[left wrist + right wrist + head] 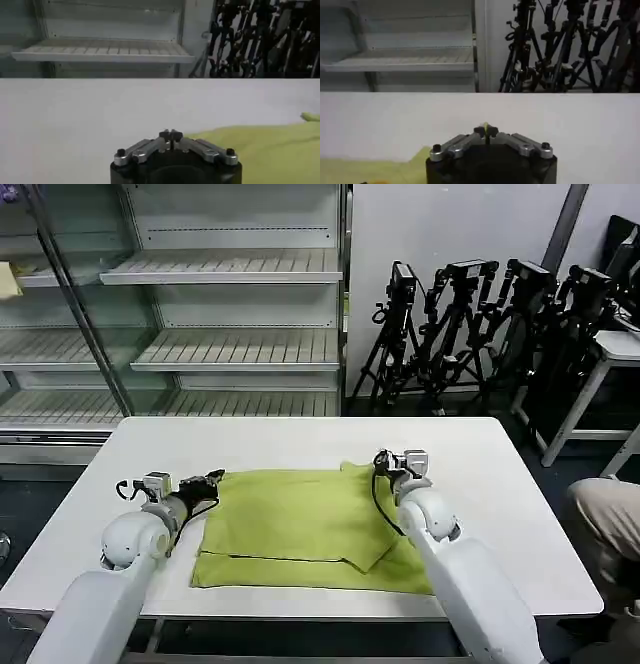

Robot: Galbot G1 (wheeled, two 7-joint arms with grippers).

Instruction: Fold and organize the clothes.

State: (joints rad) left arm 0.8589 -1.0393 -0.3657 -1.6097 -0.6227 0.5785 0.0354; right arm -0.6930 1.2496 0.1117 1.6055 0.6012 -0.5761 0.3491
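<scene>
Across the white worktop (480, 484), toward its near edge, lying partly folded with long axis running left to right: lime T-shirt (300, 524). At its far-left corner, left pincer (212, 480), pinching the edge of the cloth. At the far-right corner, right pincer (380, 461), pinching a sliver of green fabric. Likely next: opening both pincers to let go of the shirt.

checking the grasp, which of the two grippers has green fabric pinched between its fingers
Both. At the right gripper, a sliver of the T-shirt shows between its shut fingertips. The left gripper is shut on the shirt's edge.
</scene>
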